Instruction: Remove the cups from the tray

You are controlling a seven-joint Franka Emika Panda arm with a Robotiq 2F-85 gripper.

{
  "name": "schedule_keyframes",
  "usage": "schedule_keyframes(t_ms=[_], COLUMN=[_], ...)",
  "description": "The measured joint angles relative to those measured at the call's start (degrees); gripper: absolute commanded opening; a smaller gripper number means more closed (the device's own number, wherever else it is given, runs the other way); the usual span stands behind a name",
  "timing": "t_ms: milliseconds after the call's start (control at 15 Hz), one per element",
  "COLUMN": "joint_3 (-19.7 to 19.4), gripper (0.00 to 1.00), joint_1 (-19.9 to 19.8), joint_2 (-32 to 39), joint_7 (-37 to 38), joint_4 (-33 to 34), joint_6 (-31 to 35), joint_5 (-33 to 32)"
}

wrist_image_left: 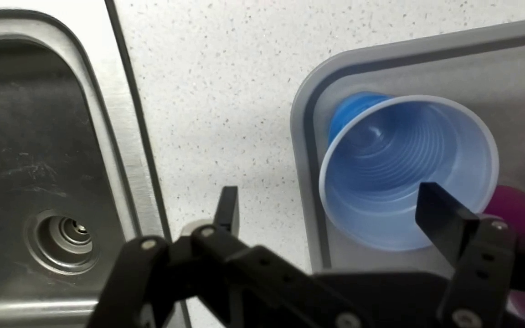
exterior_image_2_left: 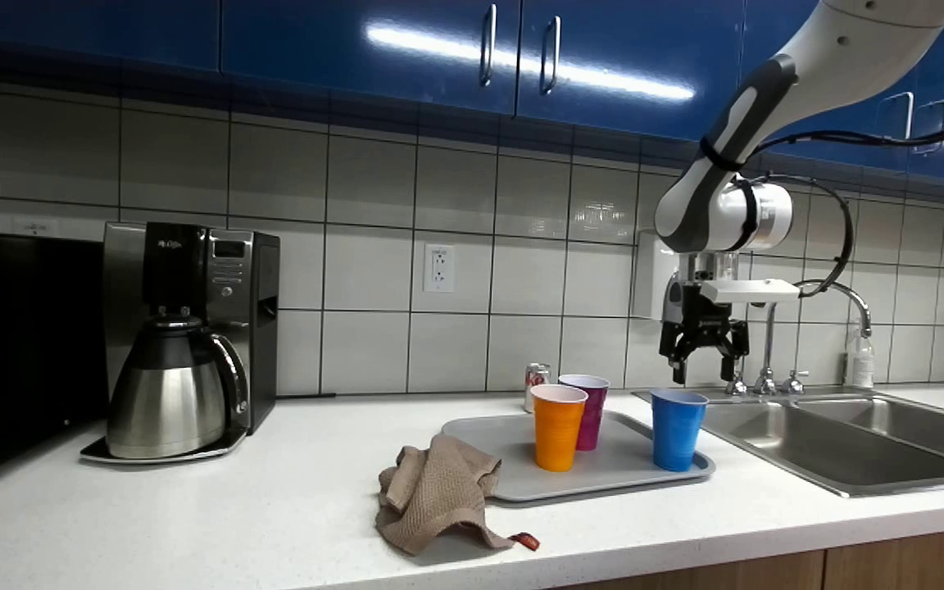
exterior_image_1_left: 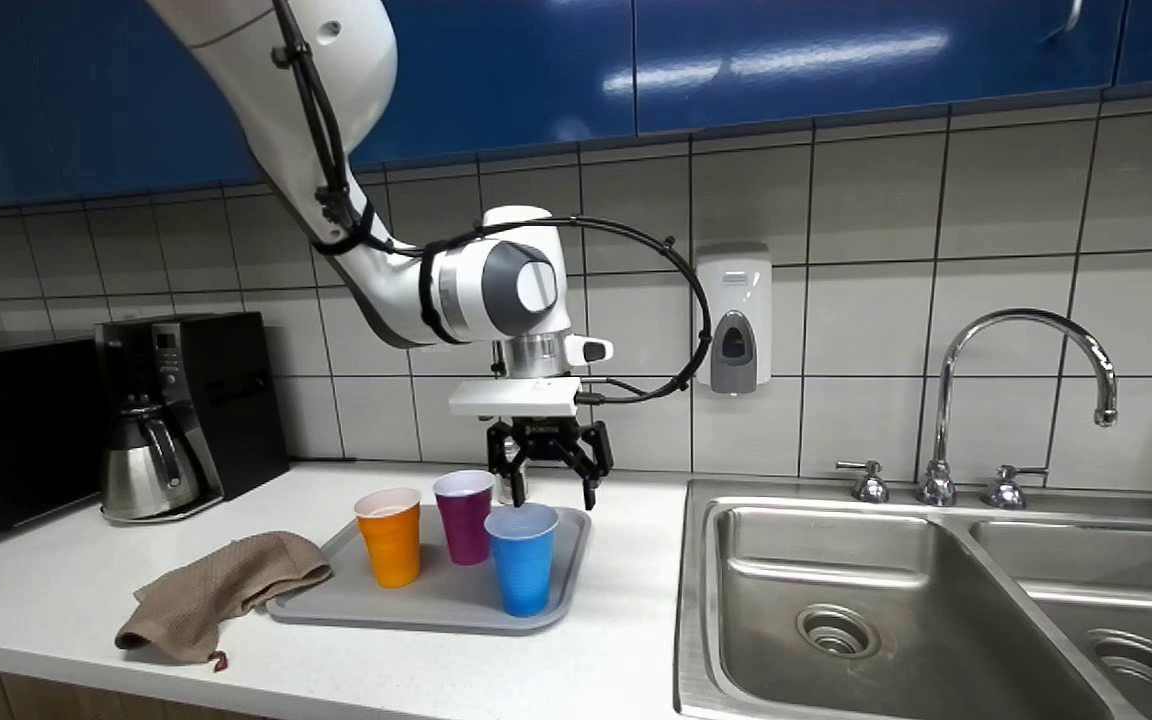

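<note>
In both exterior views, the orange cup (exterior_image_1_left: pixel 391 545), purple cup (exterior_image_1_left: pixel 466 525) and blue cup (exterior_image_1_left: pixel 523 568) stand on the tray (exterior_image_1_left: pixel 448 597); the claw (exterior_image_2_left: pixel 705 375) hangs higher, spread wide, gripping nothing. In the wrist view, one finger (wrist_image_left: pixel 445 217) overlaps the blue cup.

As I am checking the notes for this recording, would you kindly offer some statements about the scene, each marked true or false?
1. The orange cup, purple cup and blue cup stand on the tray. True.
2. The orange cup lies on its side. False: it stands upright.
3. The blue cup is the cup nearest the sink. True.
4. The tool is open. True.
5. The tool is gripping the purple cup. False: it holds no cup.
6. The tray sits inside the sink. False: it rests on the counter.
</note>
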Motion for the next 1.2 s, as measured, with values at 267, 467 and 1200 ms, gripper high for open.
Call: schedule_keyframes(t_ms=[267, 467, 1200], joint_3=[0.0, 0.0, 0.1], gripper=[1.0, 1.0, 0.4], joint_1=[0.0, 0.0, 0.0], joint_2=[2.0, 3.6, 8.3], joint_7=[0.0, 0.0, 0.0], joint_4=[0.8, 1.2, 3.0], joint_6=[0.6, 1.9, 2.8], joint_5=[0.0, 0.0, 0.2])
